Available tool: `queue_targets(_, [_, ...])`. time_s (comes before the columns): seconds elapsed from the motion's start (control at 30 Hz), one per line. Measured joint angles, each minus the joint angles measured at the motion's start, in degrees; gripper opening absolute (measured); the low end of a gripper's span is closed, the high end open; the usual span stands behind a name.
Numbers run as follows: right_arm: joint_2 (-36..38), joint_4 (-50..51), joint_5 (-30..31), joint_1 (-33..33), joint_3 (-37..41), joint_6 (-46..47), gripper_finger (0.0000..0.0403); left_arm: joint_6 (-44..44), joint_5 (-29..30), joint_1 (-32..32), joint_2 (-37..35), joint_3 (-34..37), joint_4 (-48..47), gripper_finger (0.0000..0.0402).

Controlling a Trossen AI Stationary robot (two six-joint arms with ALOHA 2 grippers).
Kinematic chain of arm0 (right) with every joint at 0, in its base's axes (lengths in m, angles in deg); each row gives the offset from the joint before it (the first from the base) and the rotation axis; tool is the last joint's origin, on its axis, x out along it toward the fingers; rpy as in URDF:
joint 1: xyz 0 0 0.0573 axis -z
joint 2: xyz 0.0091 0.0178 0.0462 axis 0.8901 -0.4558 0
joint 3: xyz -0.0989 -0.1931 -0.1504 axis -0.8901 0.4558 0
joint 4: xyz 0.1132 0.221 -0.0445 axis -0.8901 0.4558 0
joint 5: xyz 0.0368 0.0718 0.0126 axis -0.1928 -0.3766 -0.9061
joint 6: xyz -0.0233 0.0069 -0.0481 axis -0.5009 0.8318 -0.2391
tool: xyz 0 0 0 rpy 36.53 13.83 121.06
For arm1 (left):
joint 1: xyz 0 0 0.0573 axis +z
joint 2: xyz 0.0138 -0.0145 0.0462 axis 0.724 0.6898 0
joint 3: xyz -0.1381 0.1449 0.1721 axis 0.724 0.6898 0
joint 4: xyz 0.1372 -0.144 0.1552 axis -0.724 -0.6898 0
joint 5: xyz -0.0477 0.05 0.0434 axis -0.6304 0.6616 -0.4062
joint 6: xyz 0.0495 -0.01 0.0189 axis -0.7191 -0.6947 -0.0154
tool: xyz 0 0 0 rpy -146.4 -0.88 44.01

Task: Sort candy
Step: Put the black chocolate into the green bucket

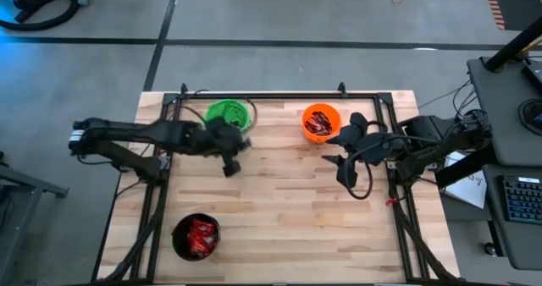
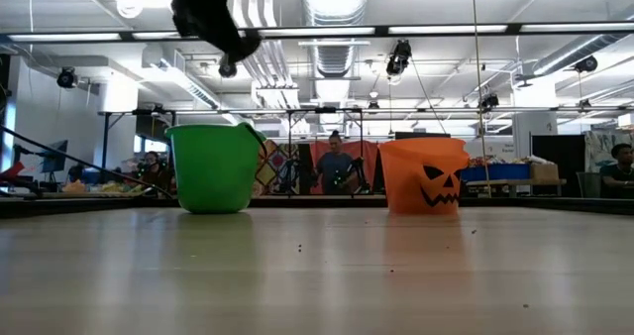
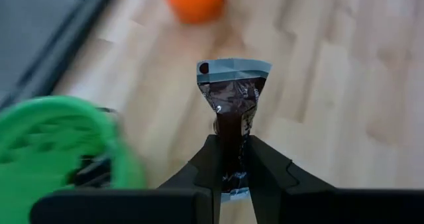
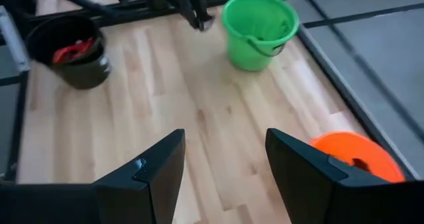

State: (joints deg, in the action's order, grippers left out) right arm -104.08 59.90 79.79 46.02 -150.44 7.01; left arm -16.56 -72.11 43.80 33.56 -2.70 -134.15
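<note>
Carrying a black-silver bar (image 3: 230, 101), the left gripper (image 3: 232, 177) is pinching its lower end & hanging just beside the green bucket (image 1: 227, 113), above the table (image 1: 279, 210). Step in hand, prob.: delivering this piece to its bucket. Next move is calling for lining up over the right rim, then letting go. Right gripper (image 4: 222, 164) is waiting w/ fingers spread near the orange bucket (image 1: 321, 123). Other candy is sitting in the orange and black bucket (image 1: 196, 237).
</note>
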Motion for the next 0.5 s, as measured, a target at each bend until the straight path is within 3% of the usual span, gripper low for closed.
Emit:
queue_targets(0.13, [0.0,-0.13,4.77,0.0,0.0,0.0,0.0206,0.24,5.47,3.64,-5.69,0.97,0.04,0.0035])
queue_targets(0.2, [-0.02,-0.63,10.02,0.0,0.0,-0.06,0.0206,1.14,7.55,7.17,-8.05,2.04,0.29,0.0036])
queue_targets(0.33, [-0.08,-6.25,21.01,0.81,0.0,-4.09,0.0206,2.85,5.94,16.18,-10.67,4.68,1.93,0.0036])
queue_targets(0.5, [-0.19,-22.57,18.7,7.16,0.0,-15.26,0.0206,-1.05,1.53,25.72,-9.81,7.33,4.4,0.0036])
